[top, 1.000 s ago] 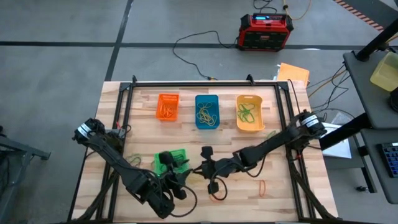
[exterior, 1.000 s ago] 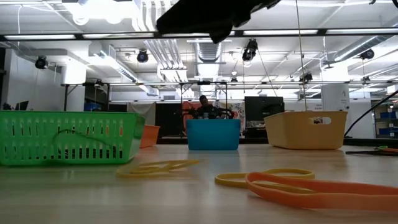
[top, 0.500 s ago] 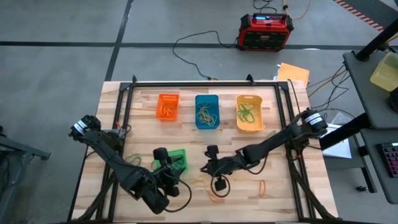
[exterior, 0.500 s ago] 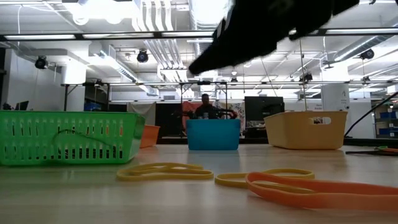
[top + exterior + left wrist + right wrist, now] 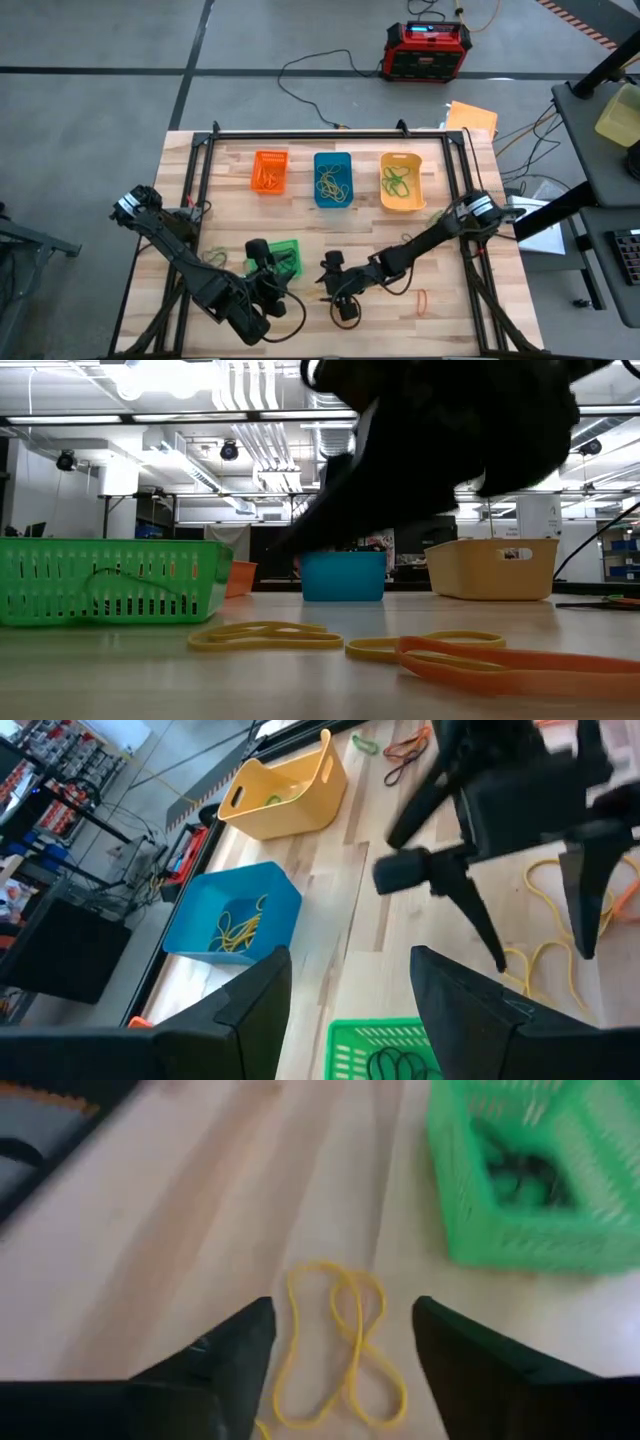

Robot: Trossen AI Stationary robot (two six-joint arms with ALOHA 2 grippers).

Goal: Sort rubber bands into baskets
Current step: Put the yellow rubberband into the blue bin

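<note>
Mostly sorted already: rubber bands inside the orange basket, blue basket, yellow-orange basket and green basket. Still loose on the tabletop: a yellow band and an orange band. Right end effector spread wide over the yellow band, empty. Left end effector wide beside the green basket, holding nothing.

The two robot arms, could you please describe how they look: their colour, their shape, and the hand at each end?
Both arms are dark, nearly black, built of slim jointed segments with a pale silver ring at the shoulder end. The left hand and the right hand each end in two flat, black, tapering fingers. Thin black cables run along the arms.
</note>
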